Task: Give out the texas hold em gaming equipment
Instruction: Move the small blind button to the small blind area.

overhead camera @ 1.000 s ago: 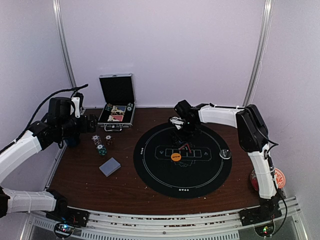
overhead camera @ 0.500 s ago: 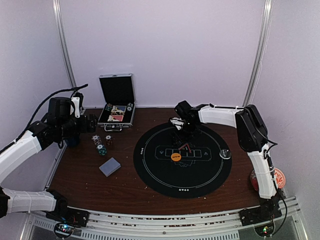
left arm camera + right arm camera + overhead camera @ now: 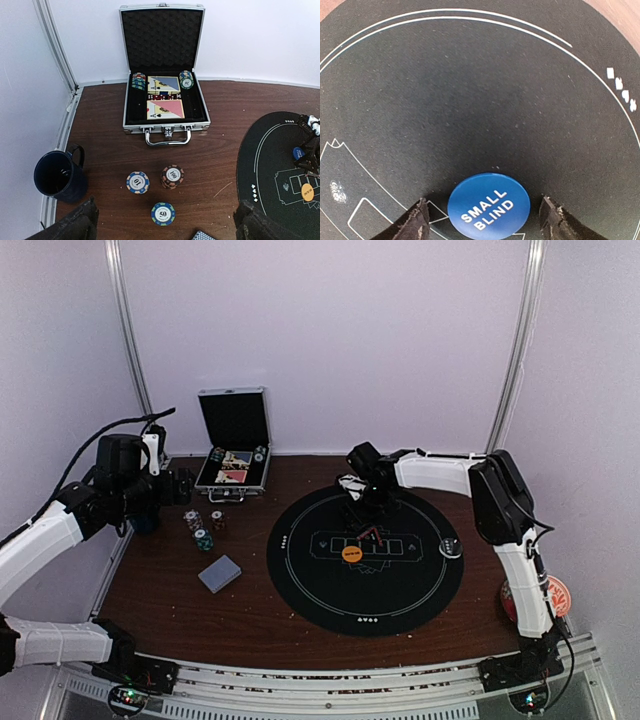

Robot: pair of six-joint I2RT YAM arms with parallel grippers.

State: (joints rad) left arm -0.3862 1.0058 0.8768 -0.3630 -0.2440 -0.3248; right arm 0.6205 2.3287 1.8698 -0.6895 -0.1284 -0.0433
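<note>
At the back-left of the brown surface (image 3: 250,615), the top view shows an open metal case (image 3: 233,455) with its lid raised. Three short chip stacks (image 3: 202,528) sit in front of it, and a grey-blue deck of cards (image 3: 220,573) lies nearer the arms. The left claw (image 3: 183,486) hangs over the left edge near a dark mug (image 3: 143,521), carrying nothing. A round black mat (image 3: 400,590) covers the right half of the surface. An orange disc (image 3: 351,553) lies near the middle of the mat and a dark disc (image 3: 452,549) near its right rim. The right claw (image 3: 365,508) is low over the far part of the mat. A red-patterned cup and saucer (image 3: 553,595) sit at the right edge.

The left wrist view shows the left claw (image 3: 165,226) spread wide and released, its fingers (image 3: 75,225) at the lower corners. Below it the chip stacks (image 3: 163,213) read 10, 100 and 50. The case (image 3: 165,127) holds more chips (image 3: 186,80) and two card packs (image 3: 165,108). The mug (image 3: 57,175) stands at the left. On the mat (image 3: 270,170) at the right lie the orange disc (image 3: 307,191) and a blue disc (image 3: 298,152), with the right claw (image 3: 309,142) by the blue one.

The right wrist view shows the blue disc (image 3: 487,206), marked SMALL BLIND, lying flat on the mat (image 3: 470,90). It lies between the fingers (image 3: 415,222) of the right claw (image 3: 486,222), with a gap on each side. That claw is released and grasps nothing.
</note>
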